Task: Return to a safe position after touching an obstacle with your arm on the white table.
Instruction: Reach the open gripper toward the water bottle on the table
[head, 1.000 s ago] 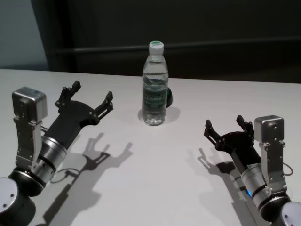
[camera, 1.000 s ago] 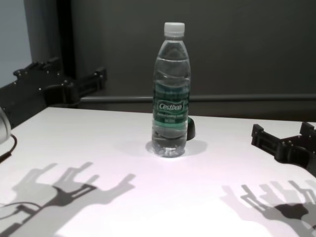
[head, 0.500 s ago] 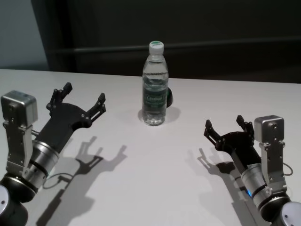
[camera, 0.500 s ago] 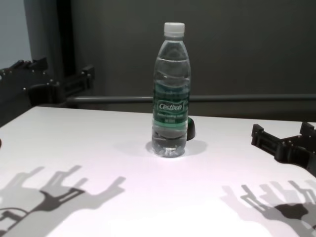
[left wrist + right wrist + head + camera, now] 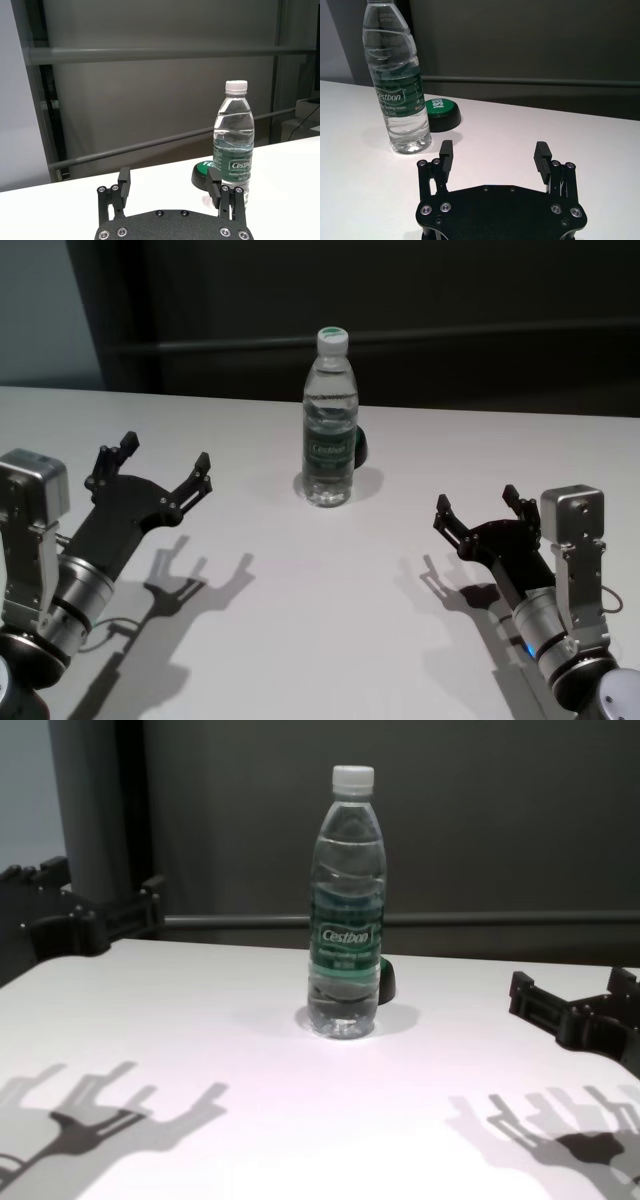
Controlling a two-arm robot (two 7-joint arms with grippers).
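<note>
Desk (image 5: pixel 330 580): wide, smooth, plain white top, carrying hard shadows of both grippers near its front edge. Room behind: dark grey wall panels with a horizontal grey rail (image 5: pixel 150 52); a paler panel at the far left.

Water bottle (image 5: pixel 330 420): clear plastic, white cap, green "Cestbon" label, upright at the middle of the desk toward the far edge.

Green disc (image 5: pixel 438 114): small, rounded, black-sided, green top with white lettering; lies just behind the bottle on the robot's right side.

Left gripper (image 5: pixel 160 472): held above the desk on the left, well apart from the bottle, fingers spread wide with nothing between them, pointing toward the bottle.

Right gripper (image 5: pixel 478 504): low over the desk on the right, well apart from the bottle, fingers spread, empty.

Change from one second ago: left gripper has drawn back leftward and toward the robot, widening its gap from the bottle; its shadow has shifted likewise. Right gripper, bottle and disc unchanged.
</note>
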